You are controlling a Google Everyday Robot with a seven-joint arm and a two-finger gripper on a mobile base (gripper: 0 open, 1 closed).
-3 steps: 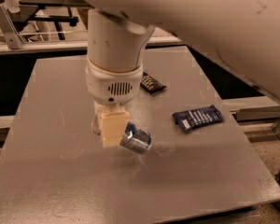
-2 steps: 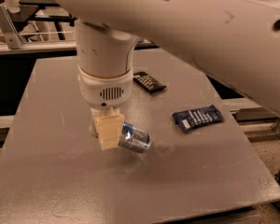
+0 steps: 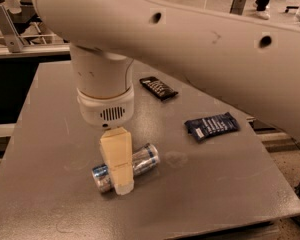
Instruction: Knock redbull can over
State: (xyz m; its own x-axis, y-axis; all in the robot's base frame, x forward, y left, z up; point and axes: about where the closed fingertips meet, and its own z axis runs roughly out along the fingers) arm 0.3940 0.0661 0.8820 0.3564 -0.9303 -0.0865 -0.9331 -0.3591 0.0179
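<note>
The redbull can (image 3: 144,160) is a slim silver can with blue-grey markings. It lies on its side on the grey table (image 3: 55,109), its ends pointing lower left and upper right. My gripper (image 3: 121,181) hangs from the white wrist, with its tan tip some way above the table directly in front of the can's middle, hiding that part. It seems to touch or nearly touch the can. The large white arm crosses the top of the view.
A flat dark blue snack wrapper (image 3: 212,126) lies to the right of the can. A flat black wrapper (image 3: 158,87) lies farther back. The table's front edge (image 3: 190,229) is near the can, and its right edge (image 3: 277,179) lies beyond the blue wrapper.
The can now lies flat behind the gripper, showing on both sides of it; before, it showed only to the gripper's right. The gripper tip has come lower and the arm has swung left.
</note>
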